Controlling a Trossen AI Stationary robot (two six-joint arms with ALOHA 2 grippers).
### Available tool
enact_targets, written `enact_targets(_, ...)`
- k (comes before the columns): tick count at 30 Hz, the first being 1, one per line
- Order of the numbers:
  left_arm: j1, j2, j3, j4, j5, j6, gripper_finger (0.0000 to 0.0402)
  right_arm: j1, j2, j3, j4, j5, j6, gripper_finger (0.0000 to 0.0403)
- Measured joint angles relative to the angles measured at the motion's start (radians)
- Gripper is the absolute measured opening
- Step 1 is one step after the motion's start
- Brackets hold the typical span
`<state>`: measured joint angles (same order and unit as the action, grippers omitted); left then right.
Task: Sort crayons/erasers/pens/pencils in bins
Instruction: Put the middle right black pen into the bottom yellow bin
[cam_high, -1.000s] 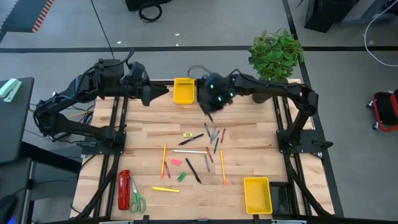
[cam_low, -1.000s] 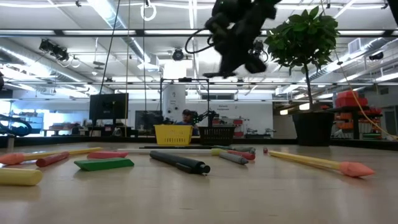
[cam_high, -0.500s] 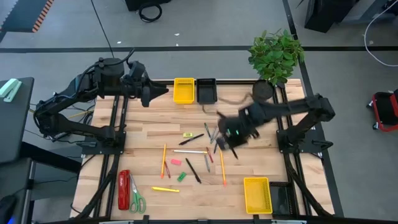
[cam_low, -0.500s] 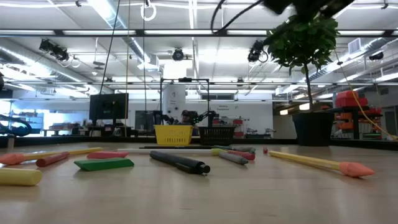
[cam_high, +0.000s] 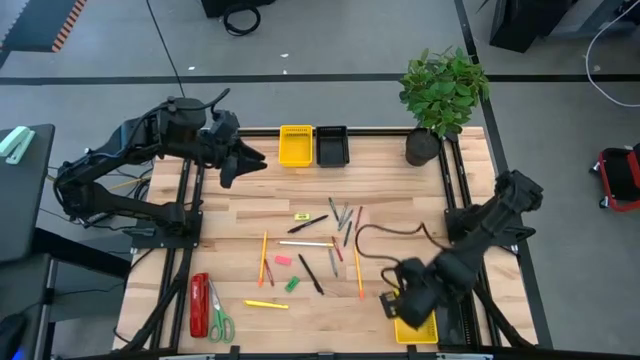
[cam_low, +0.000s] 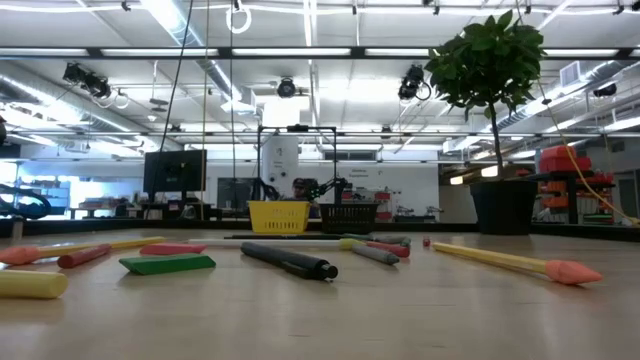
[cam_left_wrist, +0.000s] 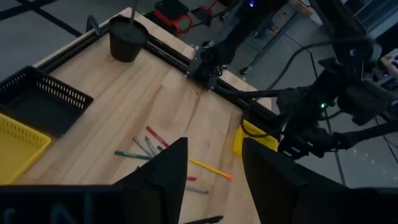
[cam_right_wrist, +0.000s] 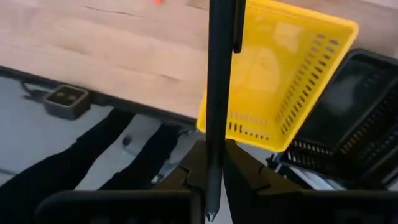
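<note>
My right gripper (cam_high: 393, 300) is at the table's near right, over the left edge of the near yellow bin (cam_high: 420, 326), and is shut on a black pen (cam_right_wrist: 219, 74). My left gripper (cam_high: 247, 165) waits open and empty above the far left, beside the far yellow bin (cam_high: 295, 146) and far black bin (cam_high: 332, 147). Pens, pencils, crayons and erasers (cam_high: 320, 245) lie flat in the middle of the table. In the low view a black pen (cam_low: 290, 262) and a green eraser (cam_low: 167, 263) lie near, and no gripper shows. My right gripper pinches the pen's barrel (cam_right_wrist: 214, 140) between its two fingers (cam_right_wrist: 194, 169), near the tip end. The pen runs along the fingers and sticks out well past their ends, clip end far out. It is lifted clear, over the yellow bin's rim (cam_right_wrist: 249, 134).
A potted plant (cam_high: 440, 95) stands at the far right corner. A red stapler (cam_high: 199, 304) and green-handled scissors (cam_high: 220, 322) lie at the near left. A second black bin (cam_right_wrist: 367, 118) sits beside the near yellow one. Bare wood shows on the table's left and far middle.
My right gripper has swung from over the far black bin, across the middle of the table, toward the near right corner, and now stands over the near yellow bin. It has left the low view.
</note>
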<state>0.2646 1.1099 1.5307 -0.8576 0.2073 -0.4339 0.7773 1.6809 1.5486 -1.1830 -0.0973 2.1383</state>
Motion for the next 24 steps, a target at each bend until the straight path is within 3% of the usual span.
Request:
enact_targets(8, 0.000, 0.003, 0.000, 0.010, 0.000, -0.025, 0.0162, 0.064, 0.112, -0.002, -0.085, 0.015, -0.071, 0.0041)
enact_targets(15, 0.000, 0.003, 0.000, 0.023, -0.005, -0.108, 0.0162, 0.071, 0.133, -0.132, 0.137, -0.039, -0.148, 0.0041)
enact_targets(24, 0.000, 0.003, 0.000, 0.017, -0.052, -0.134, 0.0162, 0.116, 0.125, -0.244, 0.259, -0.038, -0.151, 0.0041)
